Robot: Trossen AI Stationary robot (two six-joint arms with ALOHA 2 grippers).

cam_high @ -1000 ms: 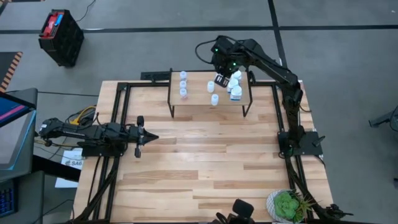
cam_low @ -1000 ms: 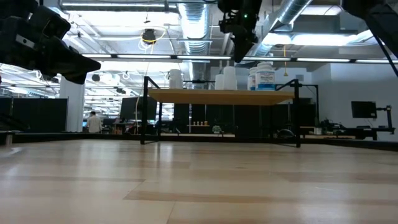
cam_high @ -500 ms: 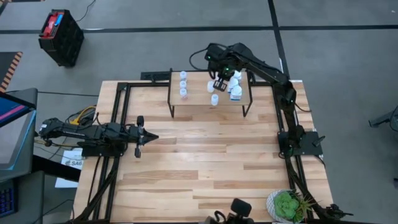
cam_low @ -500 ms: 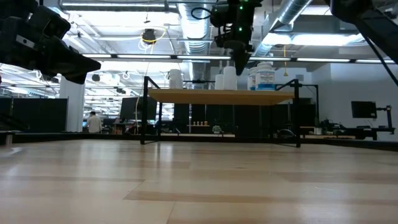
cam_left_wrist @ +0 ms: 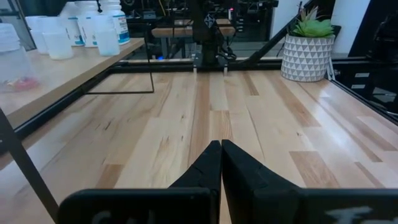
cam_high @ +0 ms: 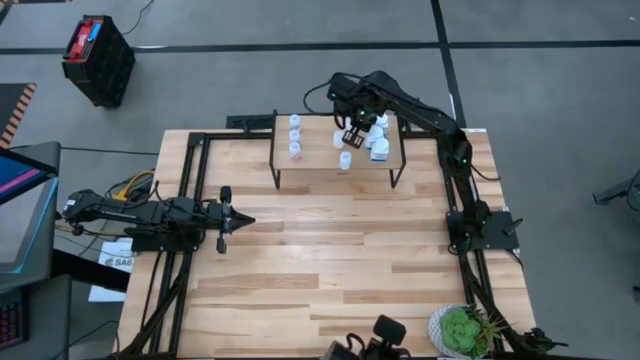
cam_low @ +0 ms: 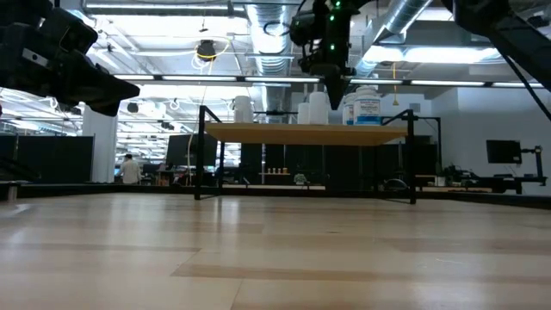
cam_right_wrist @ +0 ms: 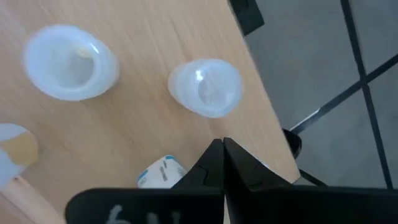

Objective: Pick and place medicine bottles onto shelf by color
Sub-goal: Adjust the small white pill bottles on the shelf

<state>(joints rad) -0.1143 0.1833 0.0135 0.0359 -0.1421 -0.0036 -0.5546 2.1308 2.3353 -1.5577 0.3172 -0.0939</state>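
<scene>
Colours on and around the table

Shelf [cam_high: 320, 155] top light wood, legs thin black. Medicine bottles [cam_high: 294, 134]: pale-blue translucent in a column, white ones [cam_high: 378, 140] clustered, one with a blue-printed label [cam_low: 366, 107]. Both arms dark; right gripper [cam_high: 352, 138] black. Tabletop [cam_high: 330, 250] pale striped planks, black frame. Plant [cam_high: 465, 328] green, pot [cam_left_wrist: 305, 57] white with triangle pattern. Crate [cam_high: 97, 58] black with red.
</scene>
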